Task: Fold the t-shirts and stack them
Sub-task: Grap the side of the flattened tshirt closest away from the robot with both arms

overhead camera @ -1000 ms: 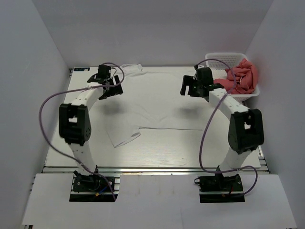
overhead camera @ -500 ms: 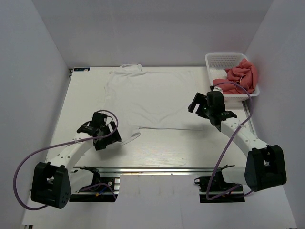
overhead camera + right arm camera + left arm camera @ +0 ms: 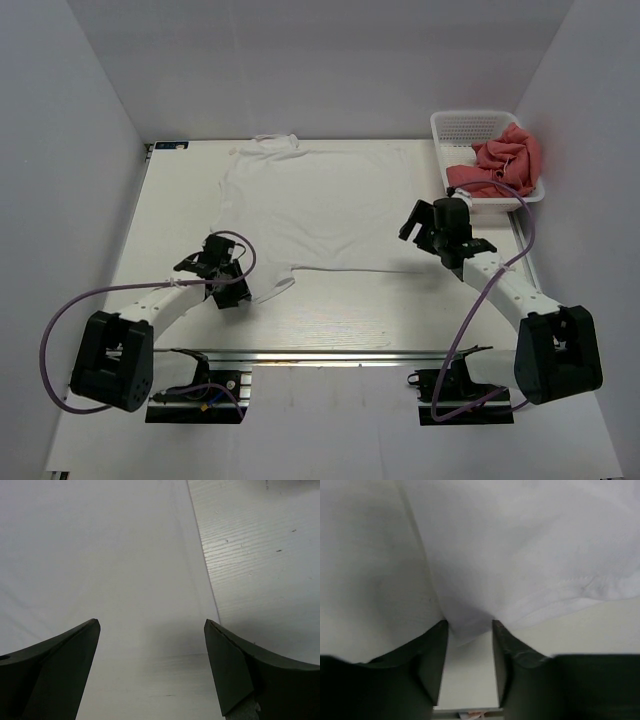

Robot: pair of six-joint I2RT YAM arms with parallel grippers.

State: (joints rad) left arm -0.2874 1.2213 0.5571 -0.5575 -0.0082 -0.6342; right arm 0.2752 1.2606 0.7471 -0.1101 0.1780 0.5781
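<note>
Top external view: a white shirt lies spread on the surface, and pink shirts fill a basket at the far right. The left fingers sit low at the shirt's near-left flap, drawn close together with a fold of cloth not yet pinched between their tips. The right fingers hang spread wide apart over the shirt's right edge, holding nothing.

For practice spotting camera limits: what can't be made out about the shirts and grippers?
Top view: pink cloth bunched in the basket; its piece count hidden by folds.
Left wrist: the white t-shirt's full outline; frame edges crop it.
Right wrist: frame edges crop that t-shirt.
</note>
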